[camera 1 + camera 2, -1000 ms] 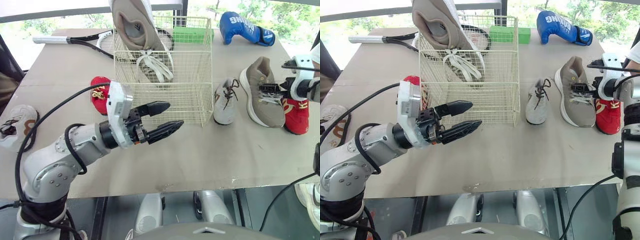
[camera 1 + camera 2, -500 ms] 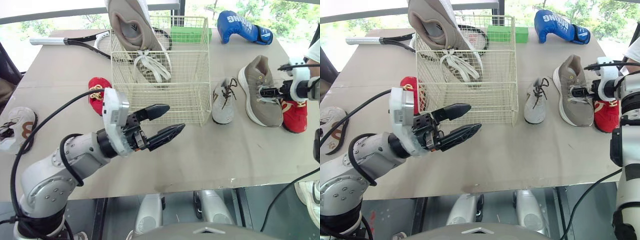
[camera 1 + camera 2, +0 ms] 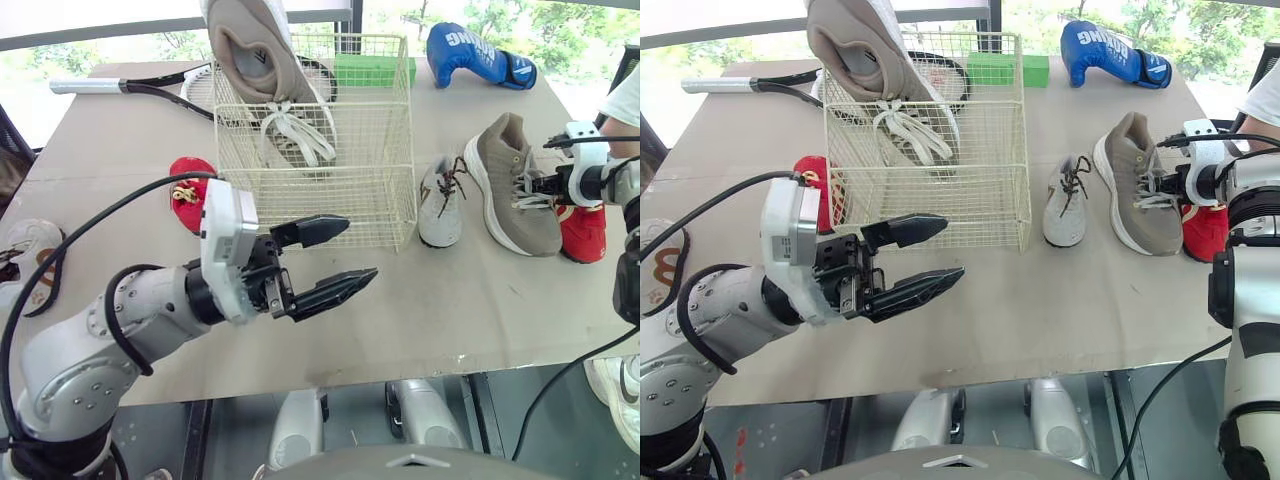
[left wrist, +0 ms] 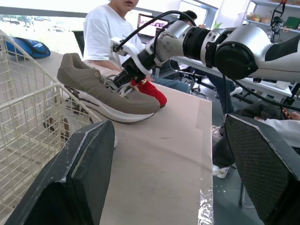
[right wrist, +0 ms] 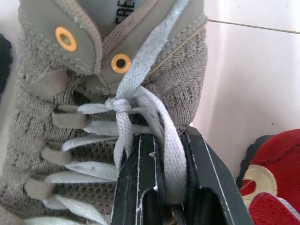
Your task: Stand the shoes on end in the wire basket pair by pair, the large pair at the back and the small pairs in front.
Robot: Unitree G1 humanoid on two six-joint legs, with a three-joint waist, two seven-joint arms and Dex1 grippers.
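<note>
Right pincer (image 5: 166,159) pinching lace (image 5: 126,108) of taupe shoe (image 3: 510,170), left pincer (image 3: 358,249) spread over tan table (image 3: 480,290), leafy windows (image 3: 130,45) behind

The tall shoe (image 3: 252,60) standing in the wire basket (image 3: 350,200) loses its top to the upper edge. A black cable (image 3: 120,200) crosses the left red shoe (image 3: 188,188), whose right side slips behind the wire. The right red shoe (image 3: 583,228) is mostly covered by the big tan shoe (image 3: 515,180) and by the right gripper (image 3: 545,186) pinching its laces. At the far left, a pale shoe (image 3: 25,262) is cut off by the edge.
</note>
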